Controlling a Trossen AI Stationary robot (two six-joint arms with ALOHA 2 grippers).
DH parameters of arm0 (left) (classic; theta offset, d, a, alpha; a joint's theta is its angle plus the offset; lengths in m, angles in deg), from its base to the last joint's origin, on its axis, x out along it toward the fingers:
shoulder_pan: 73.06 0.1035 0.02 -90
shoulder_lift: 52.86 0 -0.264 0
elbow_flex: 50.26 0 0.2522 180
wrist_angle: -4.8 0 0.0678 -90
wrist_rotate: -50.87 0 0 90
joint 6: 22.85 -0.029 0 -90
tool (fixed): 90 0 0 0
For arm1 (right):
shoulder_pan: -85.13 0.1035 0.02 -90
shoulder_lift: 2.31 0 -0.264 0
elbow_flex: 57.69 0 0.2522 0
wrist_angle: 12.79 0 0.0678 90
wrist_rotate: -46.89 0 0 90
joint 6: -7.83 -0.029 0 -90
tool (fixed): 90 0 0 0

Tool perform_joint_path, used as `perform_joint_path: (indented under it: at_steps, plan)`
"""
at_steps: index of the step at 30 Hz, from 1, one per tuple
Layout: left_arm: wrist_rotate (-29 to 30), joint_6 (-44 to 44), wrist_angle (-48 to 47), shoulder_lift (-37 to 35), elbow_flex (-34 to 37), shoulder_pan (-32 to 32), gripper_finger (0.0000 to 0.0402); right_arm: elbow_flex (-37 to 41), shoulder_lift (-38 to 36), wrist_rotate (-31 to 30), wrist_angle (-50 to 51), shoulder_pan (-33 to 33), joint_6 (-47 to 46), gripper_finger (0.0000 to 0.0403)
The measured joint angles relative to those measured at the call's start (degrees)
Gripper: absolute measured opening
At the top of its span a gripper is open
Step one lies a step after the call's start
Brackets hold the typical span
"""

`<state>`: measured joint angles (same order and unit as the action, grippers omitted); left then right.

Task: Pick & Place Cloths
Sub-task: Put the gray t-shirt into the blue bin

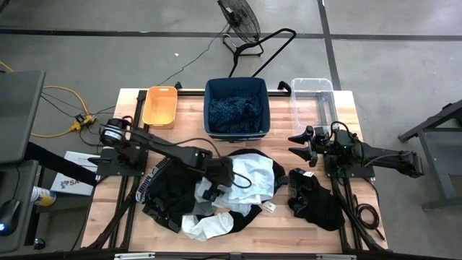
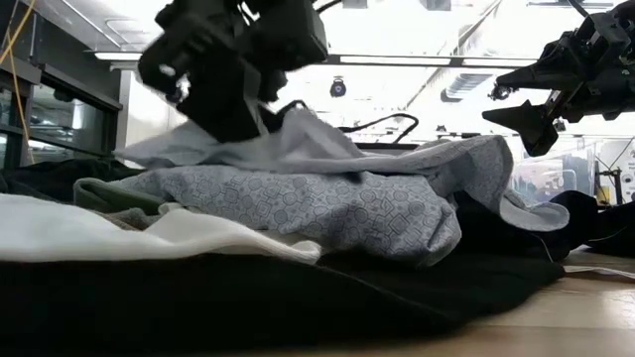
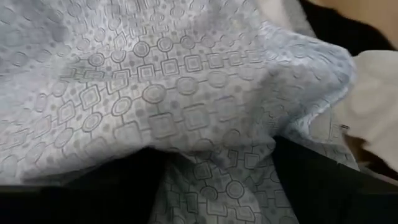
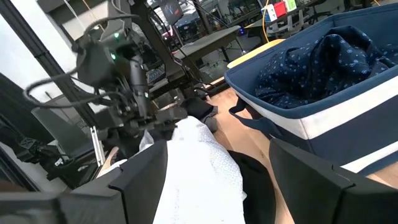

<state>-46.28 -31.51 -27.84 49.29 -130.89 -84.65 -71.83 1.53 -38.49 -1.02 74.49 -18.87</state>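
**Left claw down on the cloth heap, right claw waiting wide**

Left claw (image 1: 214, 189) sits low on the pale blue patterned fabric garment (image 1: 256, 175), mid-bench, in a heap with black cloth (image 1: 170, 195) and white cloth (image 1: 209, 225). Its fingers are spread, not pinching; the wrist view shows only pale blue print (image 3: 174, 106) filling the picture.

Right claw (image 1: 299, 144) hangs above the wooden bench (image 1: 346, 119), right side, fingers spread wide, holding nothing. A separate black garment (image 1: 317, 202) lies near it.

The navy fabric bin (image 1: 237, 130), far centre, holds a navy patterned cloth (image 1: 234, 110). Orange bin (image 1: 159, 105) to its left, clear bin (image 1: 312, 97) to its right.
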Motion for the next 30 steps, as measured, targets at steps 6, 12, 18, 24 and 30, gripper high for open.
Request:
perform_joint_path:
  at_steps: [6, 12, 18, 24, 30]
  plan:
    - [1.83, -0.10, 0.03, 1.89, -0.02, 0.00, 0.0253, 0.00, 0.00, 0.00, 0.00, 0.02, 0.00, 0.0272]
    - [3.65, -0.26, -0.75, 1.33, 0.00, 0.00, 0.0104, 0.01, 0.00, 0.00, 0.00, 0.01, 0.00, 0.0272]
    - [2.09, -1.48, -2.20, -0.44, -0.02, 0.02, 0.0018, 0.01, -0.01, 0.01, 0.00, 0.01, 0.00, 0.0272]
    - [3.20, -2.24, -8.91, -5.72, -5.03, 0.02, 0.0009, 0.00, -0.02, 0.00, 0.00, 0.02, 0.00, 0.0272]
    - [3.92, -3.14, -16.17, -10.72, -13.45, -0.02, 0.0009, 0.00, -0.02, 0.00, -0.05, 0.01, 0.00, 0.0272]
